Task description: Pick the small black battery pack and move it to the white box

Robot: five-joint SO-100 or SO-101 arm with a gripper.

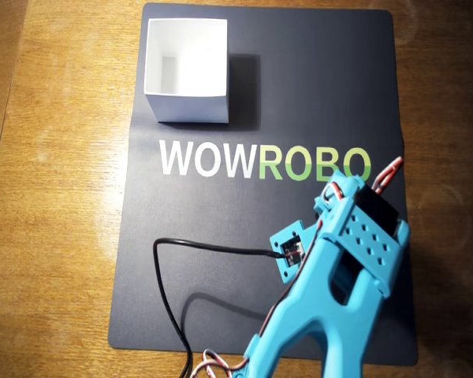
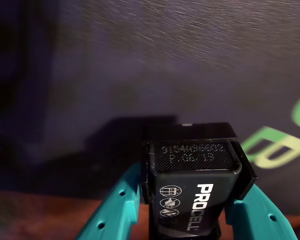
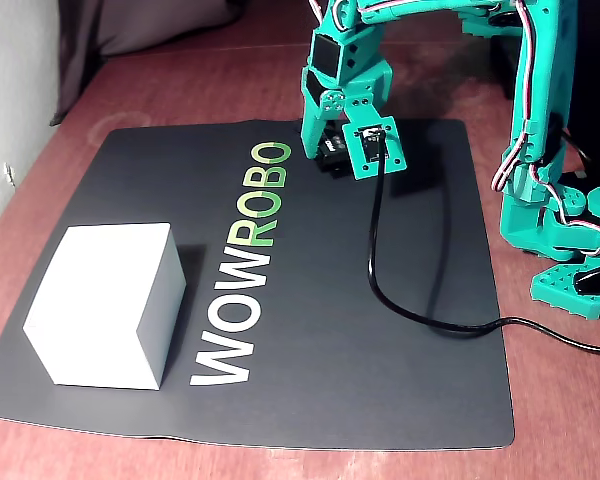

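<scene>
Small black battery pack [image 2: 192, 192]: matte rectangular block, white PROCELL lettering, stamped code on its end face. Gripper [image 2: 190, 200], 2 teal plastic fingers [image 2: 115, 210], clenched on its sides, low over the dark mat [image 3: 400, 330] by the ROBO lettering. White box [image 1: 187, 71]: thin-walled square cardboard, open-topped, well apart. Pack's wires not visible; overhead view hides the pack under the arm.

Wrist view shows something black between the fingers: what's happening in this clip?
The teal arm's gripper is closed on the small black battery pack, fingers on both its sides, over the dark WOWROBO mat. The overhead view hides the pack under the arm. The white box stands empty at the mat's far corner, well apart from the arm, so the pack has not been delivered yet.
</scene>
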